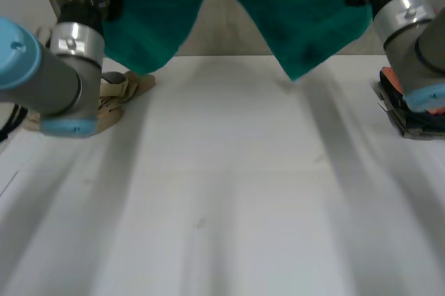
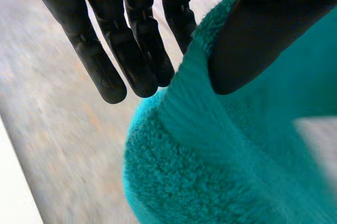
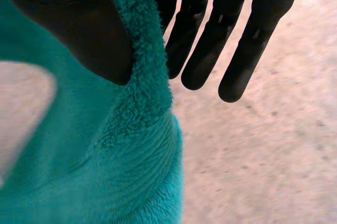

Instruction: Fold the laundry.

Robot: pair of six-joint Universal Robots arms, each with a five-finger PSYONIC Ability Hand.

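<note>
The towel [image 1: 236, 4], teal and fleecy, hangs spread between the two arms above the far edge of the table [image 1: 222, 192]. Its lower hem sags in two lobes with an arched gap between them, and the right lobe dips lowest, just over the far edge. Whether that tip touches the table cannot be told.

The left hand [image 2: 131, 50] grasps the towel: a thick edge runs between its straight fingers and its thumb [image 2: 263, 34], which presses onto the pile. The right hand [image 3: 210, 40] holds the towel the same way, with its thumb [image 3: 79, 29] on the cloth and the fingers straight behind the rolled edge. Which corner or part of the edge each hand has is hard to tell.

The towel's upper part is cut off in the head view. A beige cloth [image 1: 128, 86] lies crumpled near the far left corner, partly hidden by the left arm [image 1: 42, 80]. Near the right edge, below the right arm [image 1: 417, 32], sits a dark thing [image 1: 407, 112] with orange on it, partly hidden and cut off, and too unclear to name
</note>
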